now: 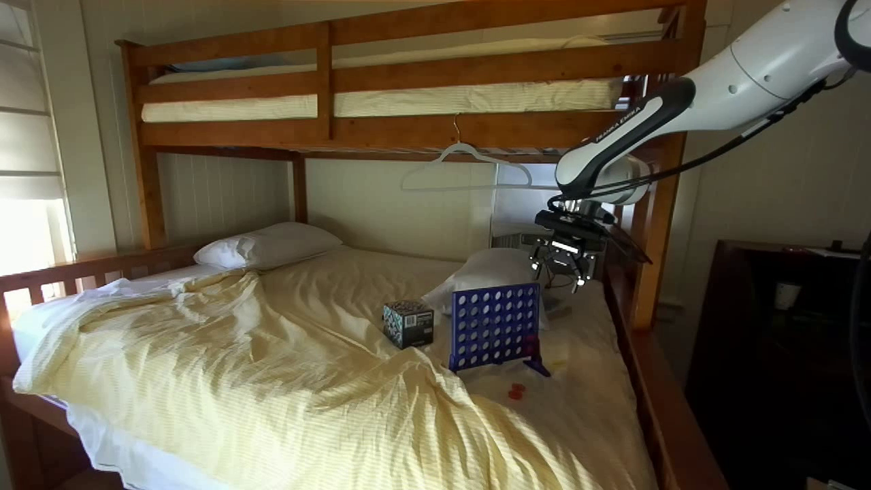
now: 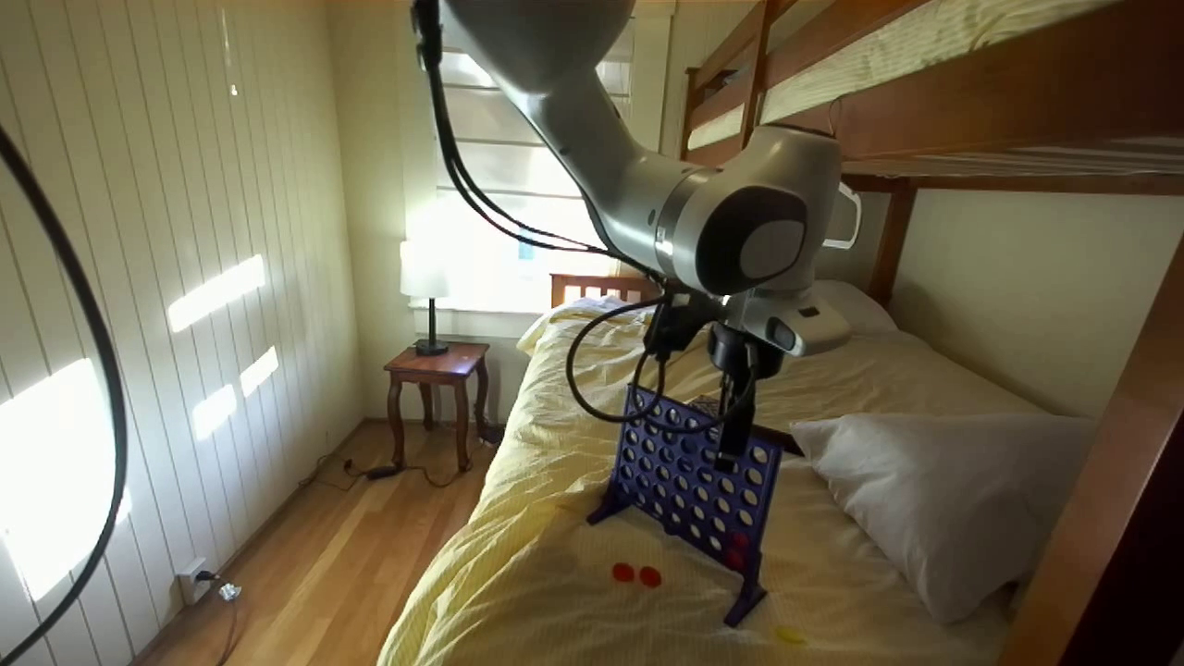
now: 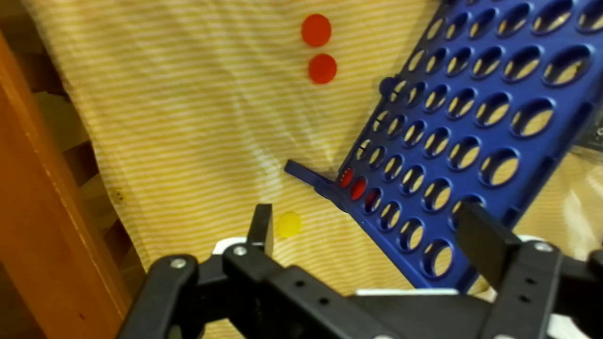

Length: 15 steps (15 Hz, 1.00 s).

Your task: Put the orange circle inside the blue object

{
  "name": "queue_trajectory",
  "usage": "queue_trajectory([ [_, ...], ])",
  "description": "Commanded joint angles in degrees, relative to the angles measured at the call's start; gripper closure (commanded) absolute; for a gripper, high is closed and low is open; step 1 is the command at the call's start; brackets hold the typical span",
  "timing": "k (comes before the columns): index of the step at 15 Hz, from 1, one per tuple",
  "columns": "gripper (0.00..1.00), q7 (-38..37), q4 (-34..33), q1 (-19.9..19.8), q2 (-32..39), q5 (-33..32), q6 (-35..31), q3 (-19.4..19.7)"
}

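Two flat orange-red tokens lie side by side on the bed sheet in front of the blue grid frame; one is the orange circle (image 3: 322, 68), the other a second token (image 3: 316, 30). They also show in an exterior view as a token pair (image 2: 650, 577). The upright blue grid frame (image 1: 495, 327) stands on the bed; it fills the right of the wrist view (image 3: 461, 117). A few red tokens (image 3: 358, 188) sit in one end column. My gripper (image 1: 558, 272) is open and empty, raised above the grid's end. In the wrist view its fingers (image 3: 371, 226) are wide apart.
A yellow token (image 3: 289, 224) lies near the grid's foot. A small dark box (image 1: 408, 324) stands behind the grid, and a white pillow (image 2: 953, 490) lies beside it. The bed's wooden side rail (image 3: 56, 197) and upper bunk (image 1: 422, 129) bound the space.
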<state>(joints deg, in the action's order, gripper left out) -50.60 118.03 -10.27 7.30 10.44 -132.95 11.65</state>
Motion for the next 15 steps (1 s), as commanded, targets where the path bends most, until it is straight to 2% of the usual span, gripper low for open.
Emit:
queue_trajectory([
  [1, 0.00, 6.4, 4.7, 0.7, -4.6, -5.7, 2.6, -0.2],
  [14, 0.00, 29.8, 12.6, 2.7, -9.4, -20.9, 3.0, -3.4],
  [15, 0.00, 27.0, 10.5, 2.4, -7.2, -18.1, 3.0, -3.1],
])
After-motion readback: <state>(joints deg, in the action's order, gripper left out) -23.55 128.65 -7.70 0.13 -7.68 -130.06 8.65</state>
